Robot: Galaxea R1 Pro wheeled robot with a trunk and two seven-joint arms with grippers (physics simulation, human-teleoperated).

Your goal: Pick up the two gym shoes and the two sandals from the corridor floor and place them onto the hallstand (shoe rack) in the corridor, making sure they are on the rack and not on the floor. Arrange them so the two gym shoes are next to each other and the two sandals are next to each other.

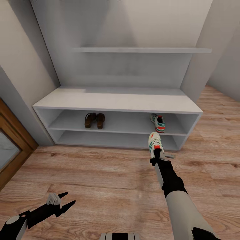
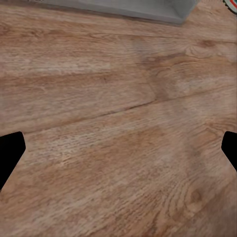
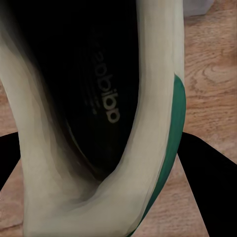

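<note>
- Right gripper [image 1: 157, 159]: closed on the heel end of a gym shoe [image 1: 155, 142], held toe-forward just in front of the hallstand [image 1: 116, 100], near its right end. In the right wrist view the white heel collar and green stripe of this held shoe [image 3: 98, 113] sit between the two dark fingers [image 3: 207, 182].
- Left gripper [image 1: 65, 201]: jaws apart and holding nothing, low over the corridor floor [image 1: 100, 173], well apart from the rack; its wrist view looks onto bare planks [image 2: 118, 138].
- Second gym shoe [image 1: 158, 122]: already on the upper open shelf, at the right, toe pointing in.
- Sandals [image 1: 95, 120]: both on the same shelf, left of centre, side by side and touching or nearly so.
- Progress, as judged: three of four items are racked. What remains is to set the held shoe on the shelf beside its partner and let go.
</note>
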